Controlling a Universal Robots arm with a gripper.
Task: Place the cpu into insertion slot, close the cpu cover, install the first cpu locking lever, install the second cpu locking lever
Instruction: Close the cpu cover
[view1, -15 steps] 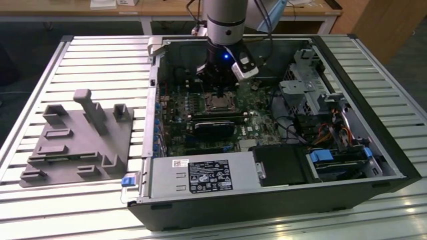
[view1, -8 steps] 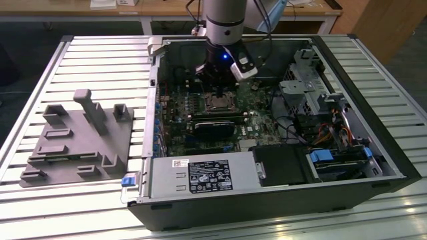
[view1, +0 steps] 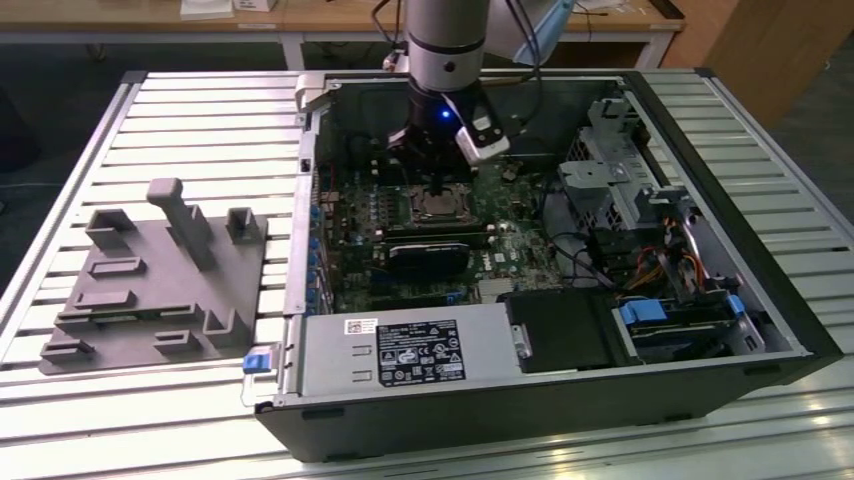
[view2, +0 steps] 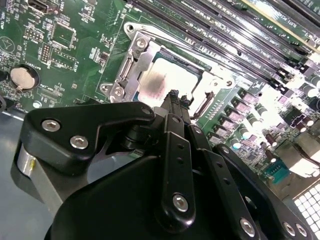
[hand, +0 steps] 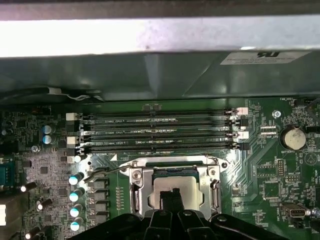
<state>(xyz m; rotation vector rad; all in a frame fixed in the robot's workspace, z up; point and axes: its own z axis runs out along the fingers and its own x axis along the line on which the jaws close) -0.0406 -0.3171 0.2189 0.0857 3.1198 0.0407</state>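
The cpu (hand: 191, 189) (view2: 172, 75) lies flat in the insertion slot (hand: 175, 171) on the green motherboard, its pale face partly shadowed. The cpu cover (hand: 137, 192) (view2: 131, 70) lies down around it, so the chip shows through the window. A thin wire lever (hand: 107, 171) sticks out at an angle from one side of the socket, and another bent lever end (view2: 204, 104) sits beside the fingertips. My gripper (hand: 172, 196) (view2: 176, 96) (view1: 430, 172) hangs just over the chip's face, shut with nothing between its fingers. The socket (view1: 438, 205) sits right below the arm in the exterior view.
Several long memory slots (hand: 160, 132) run beside the socket, with the case wall (hand: 160, 70) beyond them. A coin battery (hand: 292, 137) and capacitors (hand: 75, 195) stand nearby. A black card (view1: 430, 250), power supply (view1: 400, 350), drive cage (view1: 627, 180) and grey fixture (view1: 147, 270) show too.
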